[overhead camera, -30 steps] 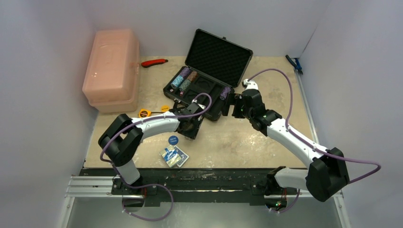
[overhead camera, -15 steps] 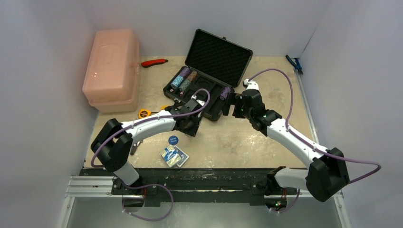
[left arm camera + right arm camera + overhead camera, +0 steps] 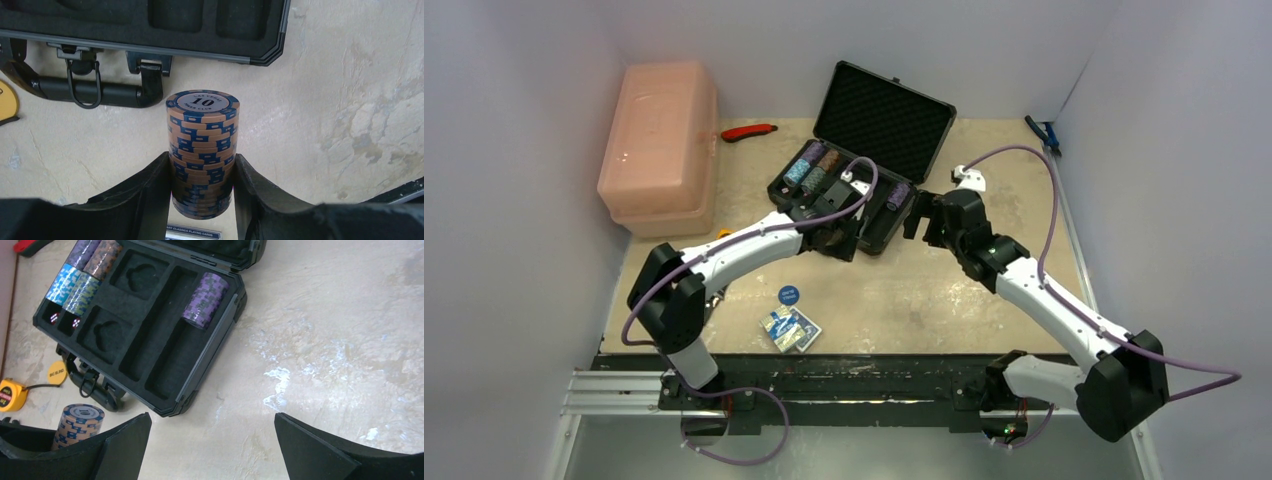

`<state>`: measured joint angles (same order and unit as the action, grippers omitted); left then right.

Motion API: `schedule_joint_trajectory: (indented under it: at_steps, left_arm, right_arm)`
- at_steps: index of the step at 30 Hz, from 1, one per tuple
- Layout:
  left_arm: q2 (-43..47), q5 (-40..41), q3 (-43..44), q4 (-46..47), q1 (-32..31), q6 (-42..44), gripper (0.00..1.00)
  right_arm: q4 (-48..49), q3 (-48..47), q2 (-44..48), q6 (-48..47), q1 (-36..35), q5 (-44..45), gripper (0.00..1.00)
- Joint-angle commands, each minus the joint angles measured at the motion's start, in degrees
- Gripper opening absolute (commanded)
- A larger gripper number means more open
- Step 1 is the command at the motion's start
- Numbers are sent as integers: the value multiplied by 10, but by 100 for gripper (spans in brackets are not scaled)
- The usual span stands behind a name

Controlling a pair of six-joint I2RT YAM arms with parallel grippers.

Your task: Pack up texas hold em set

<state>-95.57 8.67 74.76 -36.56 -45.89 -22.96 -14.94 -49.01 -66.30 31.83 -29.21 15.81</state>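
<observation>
Beside the case (image 3: 125,30), outstretched left tool (image 3: 202,170) clamps chip stack (image 3: 202,132).

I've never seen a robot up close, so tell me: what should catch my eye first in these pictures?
The left gripper clamps a tall stack of orange-and-blue poker chips marked 10, just in front of the handle of the open black case. Inside the case, a purple chip stack lies alone in a long foam slot, near the wide-open right gripper. A big pink box sits at the far left.
</observation>
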Motion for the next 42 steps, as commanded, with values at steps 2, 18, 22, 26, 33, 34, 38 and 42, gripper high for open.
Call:
schedule_joint_trajectory:
  at_steps: [2, 18, 22, 26, 33, 34, 38, 42]
  left_arm:
    - [-34, 9, 72, 5, -4, 20, 0]
    - [-144, 13, 203, -19, -3, 45, 0]
    - [-166, 9, 230, -12, -3, 47, 0]
    - [-186, 7, 247, 1, -3, 48, 0]
    - [-211, 9, 279, 18, -3, 52, 0]
    - [-215, 11, 283, 21, -3, 52, 0]
    - [-231, 18, 299, 23, -2, 56, 0]
    - [-247, 16, 317, 20, -2, 62, 0]
  right_arm:
    - [-12, -18, 22, 3, 0, 47, 99]
    - [-15, -12, 28, 6, 0, 76, 99]
    - [-17, -12, 29, 10, 0, 83, 99]
    - [-25, -13, 33, 13, -1, 91, 99]
    - [-28, -12, 37, 15, -4, 99, 99]
    - [-28, -12, 37, 15, -5, 99, 99]
    - [-27, -10, 39, 14, -6, 101, 99]
    - [-23, -8, 39, 12, -9, 97, 99]
